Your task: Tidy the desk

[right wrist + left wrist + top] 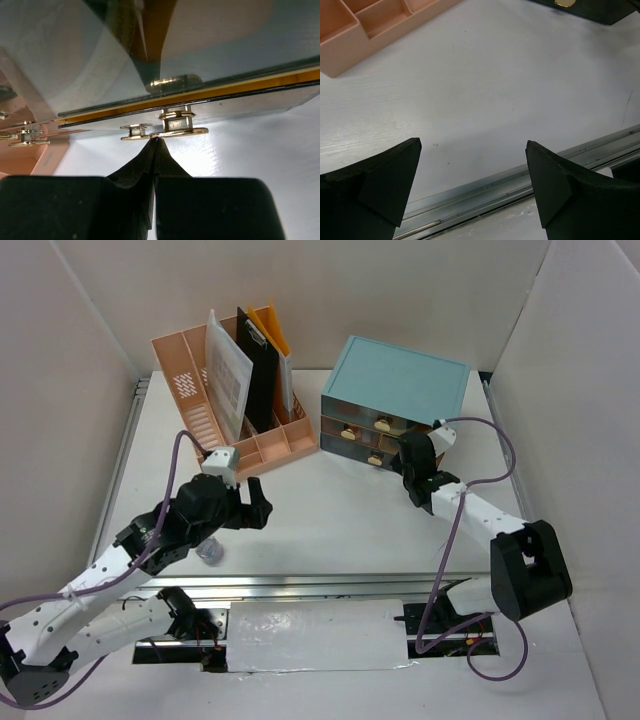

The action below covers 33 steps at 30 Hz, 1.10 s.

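The desk [330, 510] is a white tabletop with metal rails, walled by white panels. My left gripper [255, 512] hovers over its left middle, and the left wrist view shows it [472, 150] open with only bare desk [495, 75] and the front rail [520, 180] between the fingers. My right gripper [405, 452] is at the front of the teal drawer cabinet [395, 390]. In the right wrist view it [157, 141] is shut, fingertips together and touching the underside of a brass drawer handle [180, 132], with nothing between them.
A pink file organizer [240, 430] holding papers and a black clipboard [258, 365] stands at the back left, its corner [350, 45] ahead of the left gripper. A small clear object [210, 553] lies under the left arm. A white sheet [310, 635] covers the near edge.
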Each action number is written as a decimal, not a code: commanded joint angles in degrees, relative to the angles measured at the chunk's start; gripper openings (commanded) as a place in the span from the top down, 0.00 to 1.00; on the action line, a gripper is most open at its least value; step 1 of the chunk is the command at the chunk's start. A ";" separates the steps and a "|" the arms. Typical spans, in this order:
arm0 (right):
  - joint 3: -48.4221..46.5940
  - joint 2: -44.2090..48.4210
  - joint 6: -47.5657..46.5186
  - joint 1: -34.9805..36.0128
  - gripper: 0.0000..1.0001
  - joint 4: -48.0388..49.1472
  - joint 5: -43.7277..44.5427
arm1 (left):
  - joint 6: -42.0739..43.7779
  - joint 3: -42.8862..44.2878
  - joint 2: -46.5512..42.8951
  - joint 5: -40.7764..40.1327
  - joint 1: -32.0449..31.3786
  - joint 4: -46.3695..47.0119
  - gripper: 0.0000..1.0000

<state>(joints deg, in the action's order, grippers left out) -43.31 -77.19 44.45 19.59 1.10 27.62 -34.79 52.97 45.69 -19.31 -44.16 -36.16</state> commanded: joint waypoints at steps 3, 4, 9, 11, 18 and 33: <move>-1.43 -0.60 -1.55 -1.22 1.00 5.40 0.69 | -5.99 -6.38 0.19 6.47 -0.13 10.49 0.00; -1.25 -0.51 -1.64 -1.40 1.00 5.49 0.42 | -7.13 -7.17 0.19 7.26 -0.05 12.93 0.00; -0.73 -1.12 -2.69 -2.28 1.00 7.50 -0.97 | -9.25 -10.25 0.62 8.24 -0.05 17.52 0.01; -0.64 -1.30 -2.44 -2.63 1.00 7.77 -2.30 | -9.77 -10.43 0.97 7.71 -0.05 18.32 0.00; 8.84 7.29 1.60 -1.41 0.58 11.99 -9.07 | -14.51 -12.27 2.03 4.73 -0.05 22.62 0.00; 21.92 7.23 12.49 -0.79 0.26 26.20 -16.01 | -23.14 -14.13 13.20 3.32 -0.93 36.25 0.01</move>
<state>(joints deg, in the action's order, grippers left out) -26.00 -67.99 51.77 18.41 17.76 14.44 -57.21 36.14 59.59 -14.72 -44.60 -4.08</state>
